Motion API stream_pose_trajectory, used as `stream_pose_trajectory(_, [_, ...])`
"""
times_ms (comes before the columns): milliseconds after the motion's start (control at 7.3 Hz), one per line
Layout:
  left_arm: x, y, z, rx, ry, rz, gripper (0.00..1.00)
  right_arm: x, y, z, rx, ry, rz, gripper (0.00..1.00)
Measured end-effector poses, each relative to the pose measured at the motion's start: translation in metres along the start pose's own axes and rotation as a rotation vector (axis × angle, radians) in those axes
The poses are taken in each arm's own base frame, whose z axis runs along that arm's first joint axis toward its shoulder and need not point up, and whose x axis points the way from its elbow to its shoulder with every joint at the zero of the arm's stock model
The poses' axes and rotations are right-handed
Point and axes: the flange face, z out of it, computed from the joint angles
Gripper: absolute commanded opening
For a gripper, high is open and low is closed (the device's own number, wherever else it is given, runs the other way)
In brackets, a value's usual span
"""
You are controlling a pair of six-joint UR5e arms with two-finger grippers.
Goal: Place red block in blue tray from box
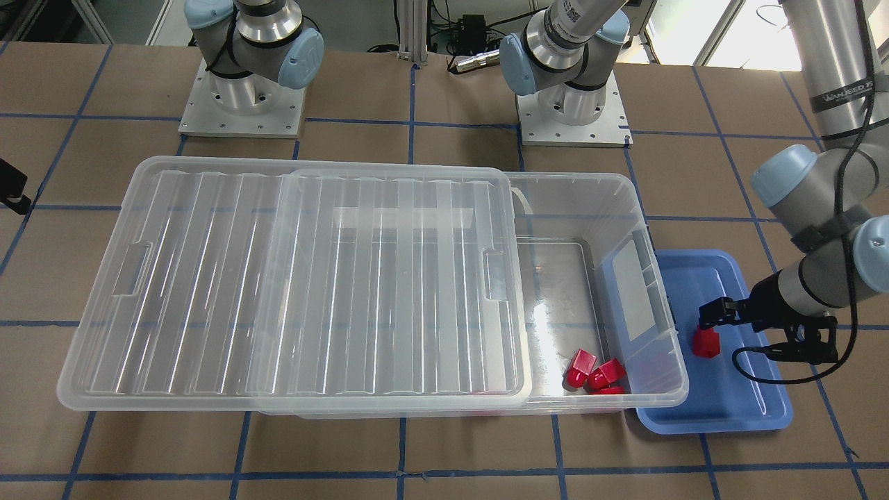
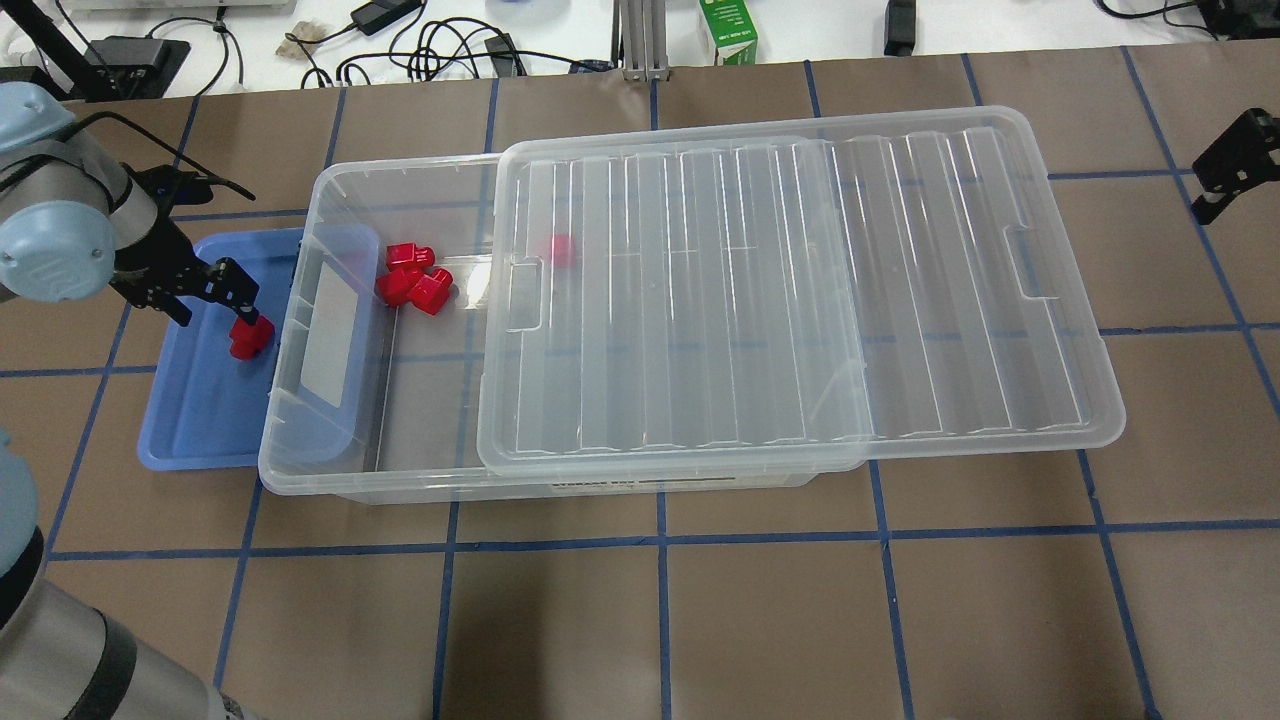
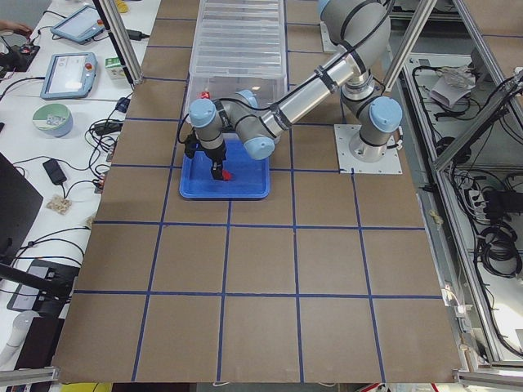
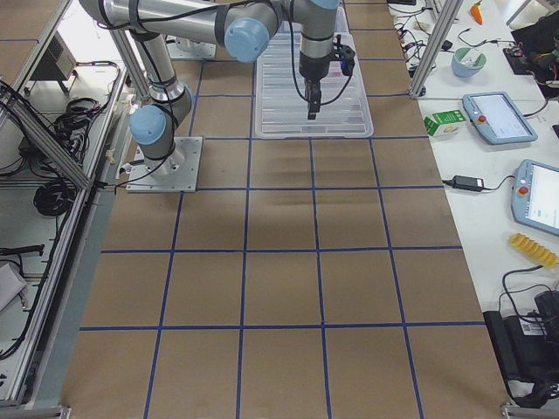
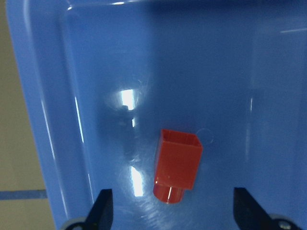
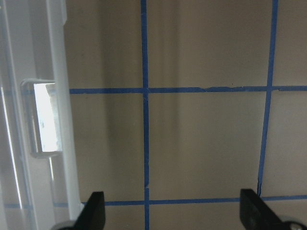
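A red block (image 5: 176,165) lies on the floor of the blue tray (image 5: 230,72), between the wide-apart fingers of my left gripper (image 5: 174,214) and touching neither. It also shows in the front view (image 1: 705,342) and the overhead view (image 2: 250,337), with the open left gripper (image 1: 715,316) (image 2: 232,290) just above it over the tray (image 1: 722,403) (image 2: 190,420). The clear box (image 1: 590,201) (image 2: 400,190) holds three more red blocks (image 1: 594,371) (image 2: 412,280) at its uncovered end. My right gripper (image 6: 175,213) (image 2: 1235,165) is open and empty above the bare table.
The ribbed clear lid (image 1: 312,278) (image 2: 800,290) is slid sideways and covers most of the box. One more red block (image 2: 562,250) shows through the lid. The tray lies tight against the box's open end. Brown table with blue tape lines all around.
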Motion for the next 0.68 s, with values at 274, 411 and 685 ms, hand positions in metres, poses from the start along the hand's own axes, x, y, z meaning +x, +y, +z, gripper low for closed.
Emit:
stream_pose_trajectory(274, [0.047,0.007,-0.114,-0.025,-0.014,0.013,1.00,-0.003,-0.003,0.050,0.013,-0.001,0.018,1.00])
stream_pose_trajectory(411, [0.095,0.011,-0.165,-0.005,-0.035,0.032,1.00,-0.007,0.000,0.071,0.028,0.009,0.028,1.00])
stream_pose_trajectory(685, [0.202,0.026,-0.215,0.056,-0.067,0.041,1.00,-0.027,0.004,0.087,0.039,0.007,0.082,1.00])
